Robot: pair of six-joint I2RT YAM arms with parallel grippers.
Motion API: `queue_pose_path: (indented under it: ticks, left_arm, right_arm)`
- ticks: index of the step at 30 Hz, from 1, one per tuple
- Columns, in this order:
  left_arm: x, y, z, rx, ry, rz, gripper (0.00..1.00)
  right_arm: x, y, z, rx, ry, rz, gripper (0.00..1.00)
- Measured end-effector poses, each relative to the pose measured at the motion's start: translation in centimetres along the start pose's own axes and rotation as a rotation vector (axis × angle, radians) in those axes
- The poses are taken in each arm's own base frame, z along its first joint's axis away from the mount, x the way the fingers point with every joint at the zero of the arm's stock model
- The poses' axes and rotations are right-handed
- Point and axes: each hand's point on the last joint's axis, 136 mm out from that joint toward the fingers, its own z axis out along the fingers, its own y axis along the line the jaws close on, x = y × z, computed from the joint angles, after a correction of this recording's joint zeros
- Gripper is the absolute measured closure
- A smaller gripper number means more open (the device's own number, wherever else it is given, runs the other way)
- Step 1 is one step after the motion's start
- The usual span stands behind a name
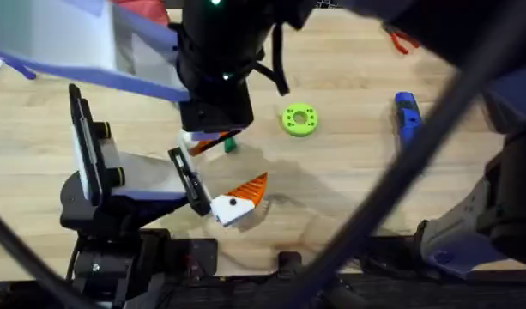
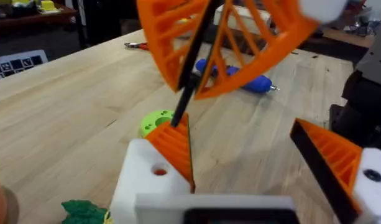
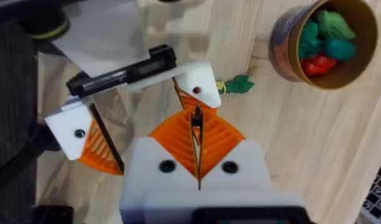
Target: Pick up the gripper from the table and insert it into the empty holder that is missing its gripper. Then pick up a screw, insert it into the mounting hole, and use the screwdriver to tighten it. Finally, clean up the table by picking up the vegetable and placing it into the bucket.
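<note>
**Left gripper** (image 2: 240, 127): spread wide over the desk's near-left area. An orange ribbed finger is carried on each side.

**Gripper** (image 2: 173, 144) (orange ribbed wedge): seated in the holder (image 2: 140, 177), a white block on one side of the left gripper. A small round mounting hole (image 2: 159, 170) is seen in the face of the block.

**Right gripper** (image 3: 196, 146): reached across from the right and hung directly above that holder. Its orange pads are pressed together on a thin black rod (image 2: 193, 81). The rod is angled down, and its lower end is met by the top of the seated wedge.

**Vegetable** (image 3: 237, 84) (small, dark green): laid on the bare desk just beside the same holder and apart from the bucket.

**Bucket** (image 3: 283, 50) (orange-brown): stood upright near the vegetable. Green and red toy vegetables are held inside it.

**Screwdriver** (image 1: 407, 116) (blue): laid flat towards the right edge of the desk, well apart from both grippers.

**Lime-green ring disc** (image 1: 299, 119): laid flat between the grippers and the screwdriver.

**Red-handled pliers** (image 1: 400, 39): placed near the far right corner.
</note>
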Motion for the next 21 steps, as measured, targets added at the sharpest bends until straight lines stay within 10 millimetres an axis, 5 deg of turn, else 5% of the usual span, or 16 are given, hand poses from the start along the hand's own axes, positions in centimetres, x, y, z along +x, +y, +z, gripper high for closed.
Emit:
queue_pose_path:
  ticks: [21]
  left_arm:
    - [0.0,0.0,0.0,0.0,0.0,0.0,0.015]
  right_arm:
    - [0.1,-0.6,1.2,-0.006,0.013,-0.116,0.995]
